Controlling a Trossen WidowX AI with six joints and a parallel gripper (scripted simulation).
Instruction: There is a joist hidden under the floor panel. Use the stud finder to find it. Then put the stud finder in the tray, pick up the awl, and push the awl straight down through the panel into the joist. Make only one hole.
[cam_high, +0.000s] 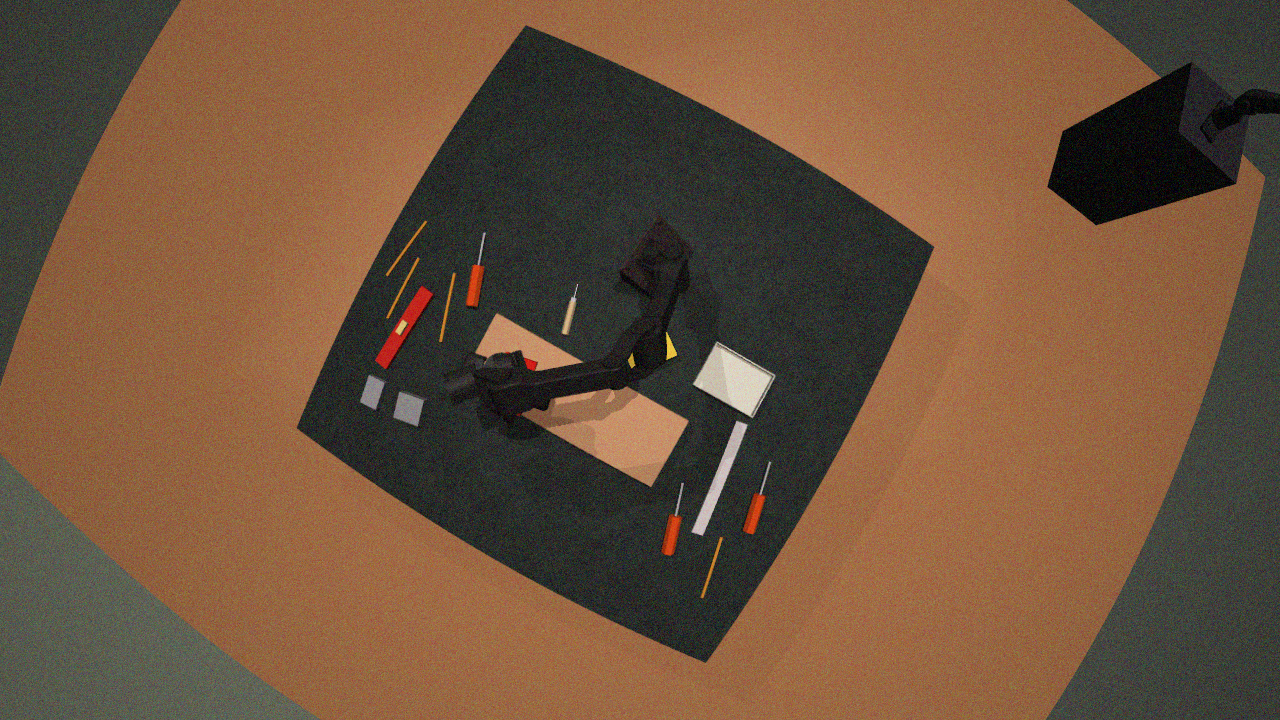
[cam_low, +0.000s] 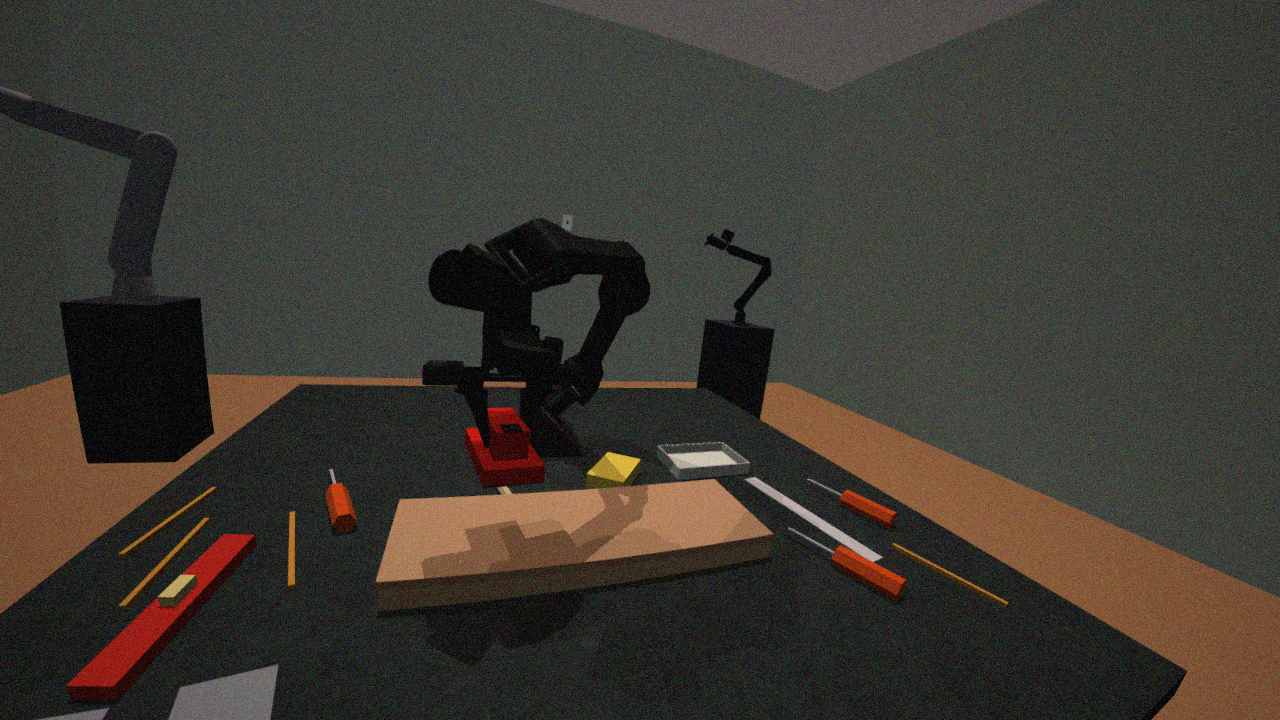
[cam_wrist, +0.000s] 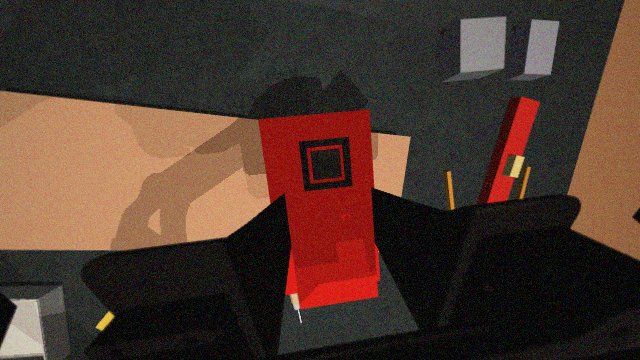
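My gripper is shut on the red stud finder and holds it upright in the air above the floor panel. The dark square on the stud finder's face shows no lit lamp. The arm's shadow falls on the panel; no hole is visible in its uncovered part. The awl, with a pale wooden handle, lies on the table behind the panel, mostly hidden in the exterior view. The white tray is empty. The joist is hidden.
A yellow block sits between panel and tray, partly under the arm. Orange screwdrivers, pencils, a white strip, a red bar and grey plates lie around the panel.
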